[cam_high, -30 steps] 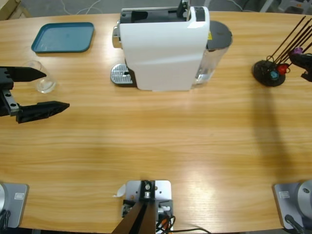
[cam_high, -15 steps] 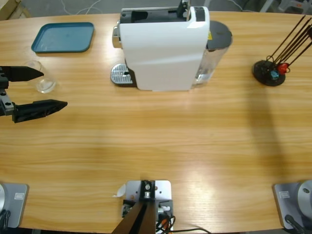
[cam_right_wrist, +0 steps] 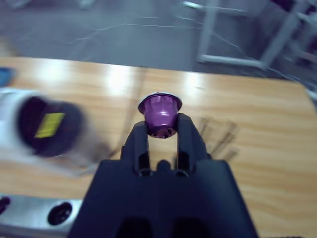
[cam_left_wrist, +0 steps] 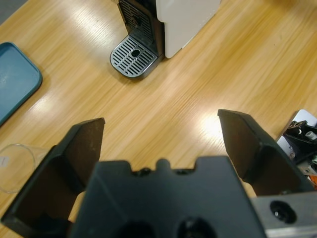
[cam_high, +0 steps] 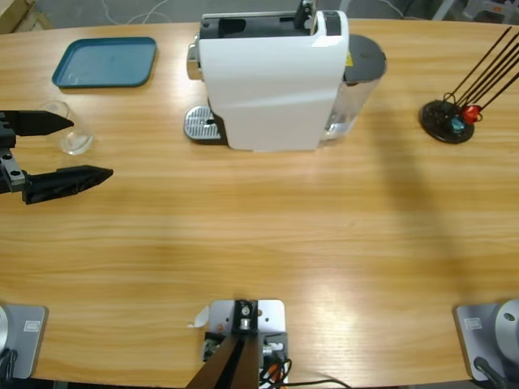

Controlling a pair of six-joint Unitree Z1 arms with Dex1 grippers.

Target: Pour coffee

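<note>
Jaws of the left gripper gape wide at the table's left edge, holding nothing, with an empty glass just beside the upper jaw, well left of the machine. No coffee shows. The right gripper pinches a purple capsule.

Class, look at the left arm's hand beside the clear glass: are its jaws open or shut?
Open. The left hand shows its two black jaws spread wide apart with bare table between them, and the glass stands by one jaw, not gripped.
</note>
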